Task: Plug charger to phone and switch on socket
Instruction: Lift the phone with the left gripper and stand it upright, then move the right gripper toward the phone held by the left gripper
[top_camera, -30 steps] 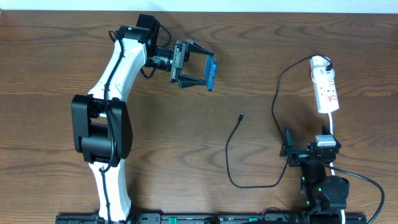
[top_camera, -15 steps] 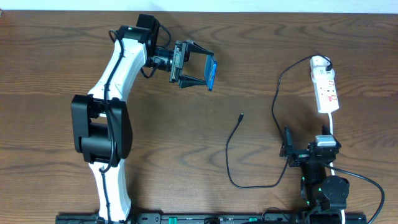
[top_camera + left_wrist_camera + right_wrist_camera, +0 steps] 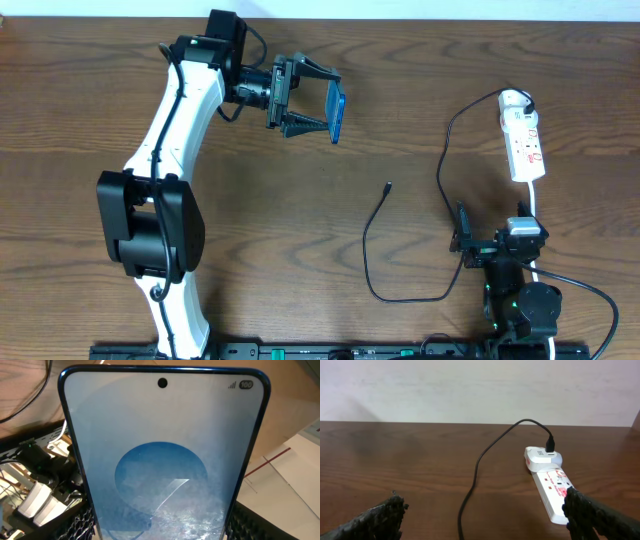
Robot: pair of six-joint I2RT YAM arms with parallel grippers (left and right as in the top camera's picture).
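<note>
My left gripper (image 3: 318, 108) is shut on the phone (image 3: 338, 111), holding it on edge above the table at the back. In the left wrist view the phone's light-blue screen with a blue oval (image 3: 162, 460) fills the frame between my fingers. The black charger cable (image 3: 375, 250) lies on the table with its connector tip (image 3: 388, 186) at the centre, well apart from the phone. It runs up to the white socket strip (image 3: 523, 140) at the right, also in the right wrist view (image 3: 550, 487). My right gripper (image 3: 462, 243) is open and empty, near the front right.
The cable (image 3: 472, 485) crosses the table between my right fingers. A thick white cord (image 3: 540, 265) runs from the strip down past the right arm. A pale wall stands behind the table's far edge.
My left arm has swung slightly left and towards the back, carrying the phone with it. The right arm, cable and socket strip have not moved.
</note>
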